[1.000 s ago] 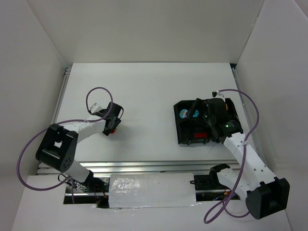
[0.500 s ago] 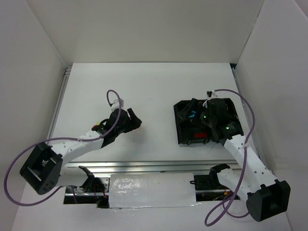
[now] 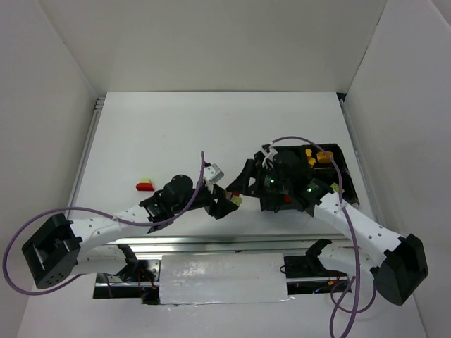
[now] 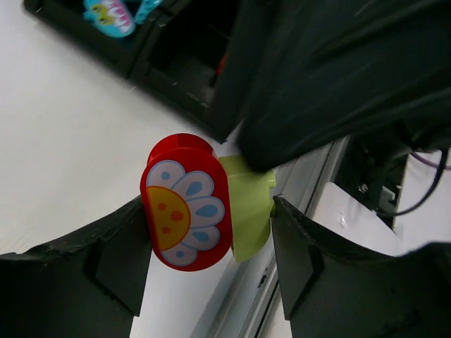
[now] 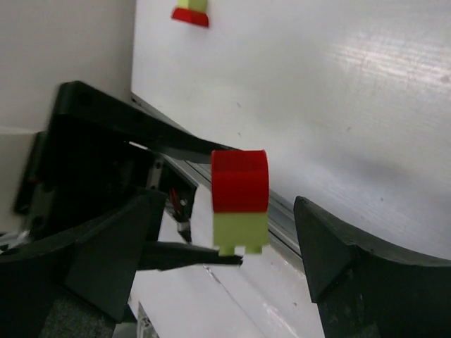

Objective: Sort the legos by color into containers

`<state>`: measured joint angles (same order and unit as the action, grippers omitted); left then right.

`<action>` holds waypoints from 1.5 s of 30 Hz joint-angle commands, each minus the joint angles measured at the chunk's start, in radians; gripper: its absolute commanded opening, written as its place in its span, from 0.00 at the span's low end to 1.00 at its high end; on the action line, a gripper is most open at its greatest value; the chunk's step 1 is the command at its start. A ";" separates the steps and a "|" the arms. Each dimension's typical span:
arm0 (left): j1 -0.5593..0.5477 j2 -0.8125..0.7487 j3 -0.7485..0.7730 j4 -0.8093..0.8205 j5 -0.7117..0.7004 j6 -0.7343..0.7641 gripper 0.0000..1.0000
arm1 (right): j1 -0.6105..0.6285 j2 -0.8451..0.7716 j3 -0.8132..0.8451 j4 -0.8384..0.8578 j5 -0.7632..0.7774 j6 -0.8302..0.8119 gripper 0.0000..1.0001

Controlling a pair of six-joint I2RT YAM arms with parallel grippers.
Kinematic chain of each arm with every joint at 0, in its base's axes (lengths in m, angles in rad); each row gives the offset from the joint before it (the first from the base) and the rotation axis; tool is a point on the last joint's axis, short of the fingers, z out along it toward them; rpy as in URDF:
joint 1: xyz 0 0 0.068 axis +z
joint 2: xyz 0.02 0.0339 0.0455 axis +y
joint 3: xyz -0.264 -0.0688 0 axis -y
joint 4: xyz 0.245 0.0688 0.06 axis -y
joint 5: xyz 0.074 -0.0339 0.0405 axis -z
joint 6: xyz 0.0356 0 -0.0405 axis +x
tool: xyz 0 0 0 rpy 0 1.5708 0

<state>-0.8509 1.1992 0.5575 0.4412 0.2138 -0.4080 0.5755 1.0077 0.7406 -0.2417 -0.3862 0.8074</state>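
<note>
White bench (image 3: 176, 127) spreads beneath both tools, its near edge and metal rail almost under the left tool (image 4: 209, 232). The black tray (image 4: 151, 63), the sorting container, lies just beyond that tool, and the right arm reaches across it.

The right tool (image 5: 225, 201) is spread wide, 1 finger on each side of the carried piece and touching neither side. The left tool is closed to about three quarters of its span on a stack of 2 legos held clear of the bench: a red brick (image 4: 184, 203) with a flower print, joined to a pale green brick (image 4: 248, 211). 1 finger presses the red end and the other the green end.

This looks like a hand-over or a pull-apart, since the 2 colours belong in different compartments. The chief risk is the grip direction. The left tool squeezes the bricks together, so a tug from the right tool may twist the whole stack out instead of splitting it.

A drop here could bounce into the rail gap, out of reach. The tools are crowded and the right one's body is close to the green brick already, so uneven closing could knock the stack askew.

A second red-and-green pair (image 3: 144, 186) sits on the bench well behind the left tool, unsorted
</note>
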 commanded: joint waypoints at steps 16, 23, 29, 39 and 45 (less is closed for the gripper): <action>-0.070 -0.119 0.085 -0.021 -0.081 0.133 0.99 | 0.142 -0.018 -0.052 0.209 -0.019 -0.049 0.00; -0.068 -0.193 0.180 -0.286 0.074 0.077 0.99 | 0.109 -0.171 -0.154 0.347 -0.243 -0.371 0.00; -0.071 -0.328 0.182 -0.418 0.232 0.058 1.00 | 0.098 -0.279 -0.190 0.368 -0.448 -0.525 0.00; -0.071 -0.254 0.165 -0.292 0.443 -0.044 0.74 | 0.096 -0.261 -0.141 0.346 -0.623 -0.550 0.00; -0.071 -0.196 0.180 -0.291 0.423 -0.054 0.50 | 0.095 -0.262 -0.133 0.361 -0.641 -0.537 0.00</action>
<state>-0.9184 0.9924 0.7055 0.0978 0.6201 -0.4534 0.6754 0.7544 0.5564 0.0555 -0.9794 0.2737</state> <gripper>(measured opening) 0.537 0.441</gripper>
